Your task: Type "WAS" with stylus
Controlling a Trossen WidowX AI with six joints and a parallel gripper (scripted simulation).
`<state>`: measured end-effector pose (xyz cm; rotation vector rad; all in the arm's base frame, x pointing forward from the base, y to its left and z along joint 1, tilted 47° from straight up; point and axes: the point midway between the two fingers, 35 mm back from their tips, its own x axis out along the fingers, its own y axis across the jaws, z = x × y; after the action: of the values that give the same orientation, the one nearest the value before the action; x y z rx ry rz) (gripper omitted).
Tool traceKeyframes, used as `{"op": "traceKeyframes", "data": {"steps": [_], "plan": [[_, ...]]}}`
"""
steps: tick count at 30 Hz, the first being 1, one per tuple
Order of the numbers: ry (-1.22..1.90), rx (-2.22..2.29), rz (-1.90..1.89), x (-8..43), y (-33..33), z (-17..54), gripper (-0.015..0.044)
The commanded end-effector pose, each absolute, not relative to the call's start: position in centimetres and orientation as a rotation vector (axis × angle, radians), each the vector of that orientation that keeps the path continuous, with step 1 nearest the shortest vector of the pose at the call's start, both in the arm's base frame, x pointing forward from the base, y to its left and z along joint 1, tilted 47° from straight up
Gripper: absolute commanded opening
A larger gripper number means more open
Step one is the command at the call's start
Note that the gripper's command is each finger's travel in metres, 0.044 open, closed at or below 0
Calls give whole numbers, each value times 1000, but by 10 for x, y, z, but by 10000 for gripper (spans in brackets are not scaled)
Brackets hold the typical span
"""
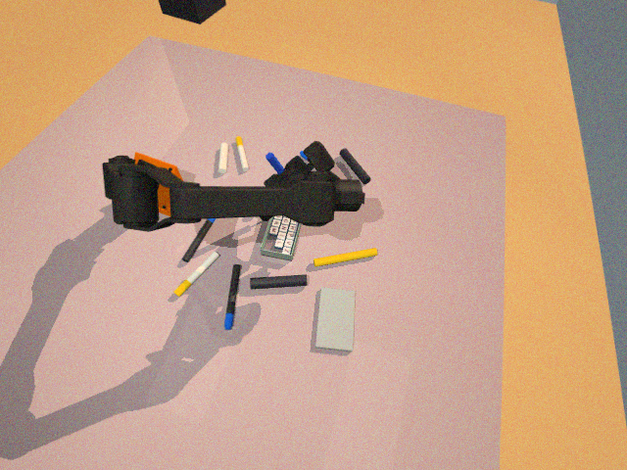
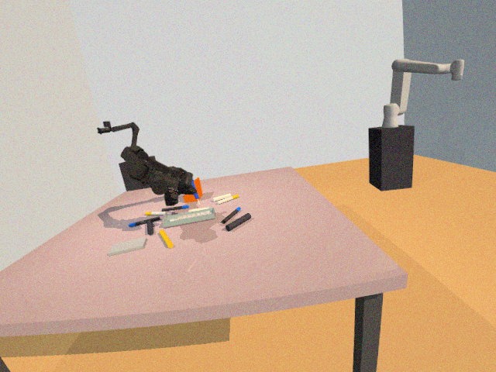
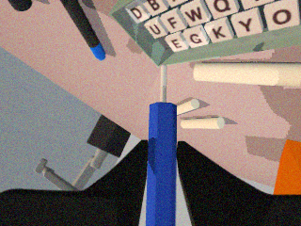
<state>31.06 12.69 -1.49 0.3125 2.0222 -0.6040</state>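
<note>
Since small, close-set keys call for a narrow point, the stylus (image 1: pixel 274 163) (image 2: pixel 195 189) (image 3: pixel 162 165): gripped by its blue barrel, pale tip left jutting out so it can reach a key before the fingers do.
End effector (image 1: pixel 282 174) (image 2: pixel 194 191) (image 3: pixel 162 147): closed on the stylus from both sides, which should help it resist slipping under a firm press.
Keyboard (image 1: pixel 275 254) (image 2: pixel 190 222) (image 3: pixel 226 56): lies near the middle of the overhead frame, partly under the arm; the tip appears beside its near corner in the wrist view, contact uncertain.
W key (image 3: pixel 193 14): legible at the top of the wrist view, probably the first target; the tip is not over it, so more sideways travel seems needed. A and S I cannot pick out.
Counter (image 1: pixel 414 353) (image 2: pixel 260 264) (image 3: pixel 47 38): pinkish, faintly speckled, crossed by long arm shadows at lower left of the overhead frame.
Yellow stick (image 1: pixel 346 257) (image 2: pixel 166 239) and grey-green block (image 1: pixel 335 319) (image 2: pixel 127 246): set apart from the keyboard, likely mere clutter.
Room: orange-tan floor (image 1: pixel 547 253) (image 2: pixel 440 240), pale wall (image 2: pixel 240 80) behind; a light-grey arm (image 2: pixel 430 66) (image 3: pixel 82 174) stands on a black pedestal (image 2: pixel 390 160) (image 3: pixel 108 137) at right in the exterior view.
</note>
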Motion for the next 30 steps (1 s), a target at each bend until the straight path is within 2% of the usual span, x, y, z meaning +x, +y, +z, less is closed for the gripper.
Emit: {"op": "traceKeyframes", "data": {"steps": [1,11,30], "plan": [[2009,401,-716,316,130,-14,0],[1946,633,-1066,329,136,-15,0],[1944,636,-1074,330,111,-38,0]]}}
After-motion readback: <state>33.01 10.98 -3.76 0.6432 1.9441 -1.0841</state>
